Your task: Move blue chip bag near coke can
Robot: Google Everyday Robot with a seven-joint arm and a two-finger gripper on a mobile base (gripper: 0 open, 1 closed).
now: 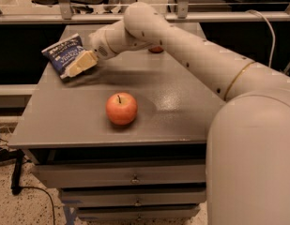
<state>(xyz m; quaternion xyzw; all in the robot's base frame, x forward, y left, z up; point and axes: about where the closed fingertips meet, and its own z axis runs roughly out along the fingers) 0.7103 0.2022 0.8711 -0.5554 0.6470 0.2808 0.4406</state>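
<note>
Bag (59, 55) at far-left corner of table (182, 107), under tip of gripper (80, 65).

Lies flat, skewed to table edges, left of and slightly beyond gripper, overlapped along its near-right edge. Cannot tell whether gripper clamped or apart. Needs to travel right toward can (156, 49), well apart at far edge, mostly hidden behind arm (191, 50), only a red sliver showing. Apple (121, 108) mid-table, nearer, likely off that line. White lettering on navy foil, not legible; no logo readable on can.

Plain grey tabletop (182, 102) with a slight sheen, shiny foil.
The smooth cream pincer (81, 63) is at the crinkled, glossy blue chip bag (60, 54); the apple (121, 108) gleams, waxy-skinned.
</note>
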